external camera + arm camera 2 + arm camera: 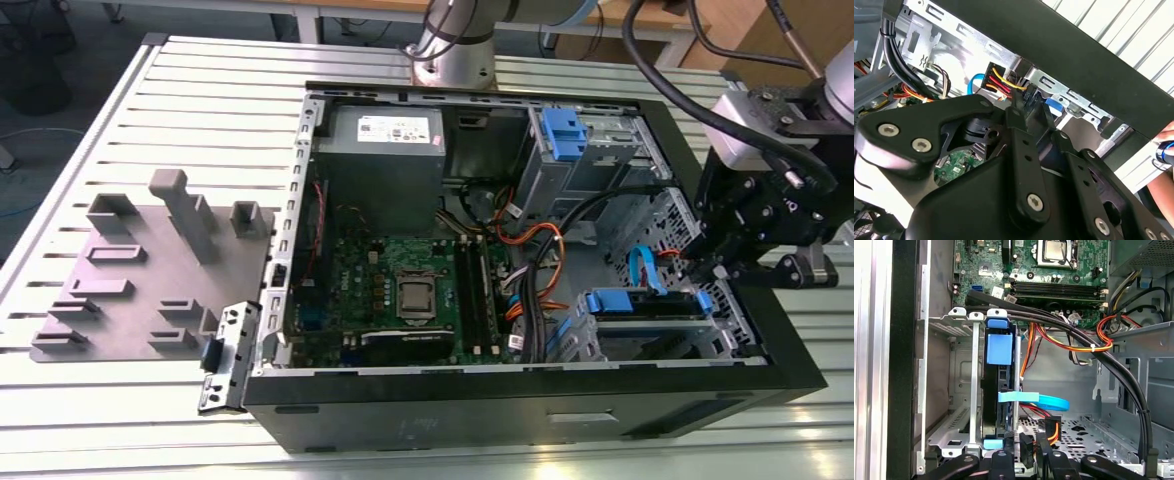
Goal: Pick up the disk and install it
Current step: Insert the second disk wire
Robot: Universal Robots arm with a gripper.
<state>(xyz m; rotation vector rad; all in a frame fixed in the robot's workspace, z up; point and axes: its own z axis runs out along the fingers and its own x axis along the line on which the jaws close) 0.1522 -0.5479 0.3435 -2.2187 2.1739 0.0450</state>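
The disk [627, 301] stands on edge in the metal drive cage [654, 335] at the open case's corner on the exterior view's right. Its blue rail [998, 347] and dark body show in the first wrist view, with a light blue flat cable [1046, 402] running to it. My gripper [703, 268] hangs just over that cage. In both wrist views the fingers are part open around a black power connector [1025, 98] with yellow, red and black wires, close beside the disk's end. Gripper [1029, 455] and connector [1026, 447] sit at the cage's open side.
The black computer case [534, 405] lies open on a slatted table. Inside are a grey power-supply box [387, 140], the motherboard [400, 290] and a taller blue tab on a metal cage [567, 135]. Thick black cables [1079, 335] cross near the cage. A grey fixture plate [134, 280] lies on the exterior view's left. A hand [1166, 145] shows beyond the case wall.
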